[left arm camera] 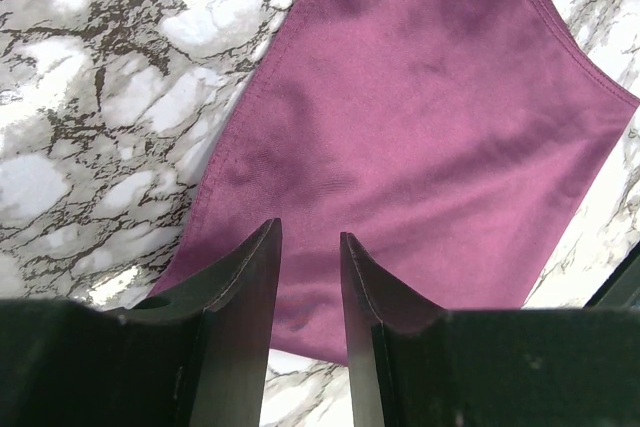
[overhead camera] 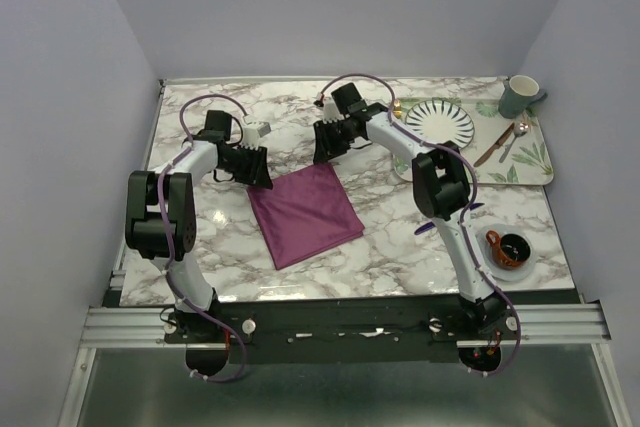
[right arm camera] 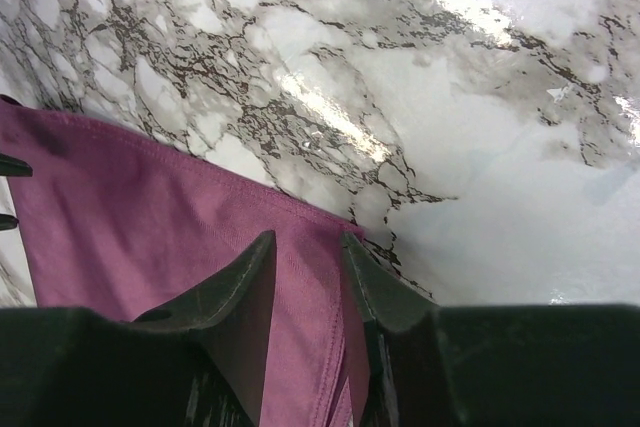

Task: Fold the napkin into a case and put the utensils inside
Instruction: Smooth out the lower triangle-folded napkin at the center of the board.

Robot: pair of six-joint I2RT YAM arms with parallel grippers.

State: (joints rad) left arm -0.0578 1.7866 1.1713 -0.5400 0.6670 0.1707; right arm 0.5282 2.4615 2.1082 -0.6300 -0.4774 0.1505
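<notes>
A matte plum-purple cloth napkin lies flat on the white marble-patterned bench, one far corner beneath the left tool, the other beneath the right tool. Both tools' jaws stand narrowly parted, gripping nothing; cloth shows through each gap.

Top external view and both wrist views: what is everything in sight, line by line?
napkin: one, plum-purple, flat at table centre
table: one, white-grey marble, under everything
tray: one, leaf-patterned, far right
plate: one, white with dark stripes, tray's left end
mug: one, grey-green, tray's far corner
spoon: one, silver, on tray
thin utensil: one, dark brownish, beside spoon
cup: one, orange, dark inside, near right
left pincer: one, black, open over a napkin corner
right pincer: one, black, open over another napkin corner
</notes>
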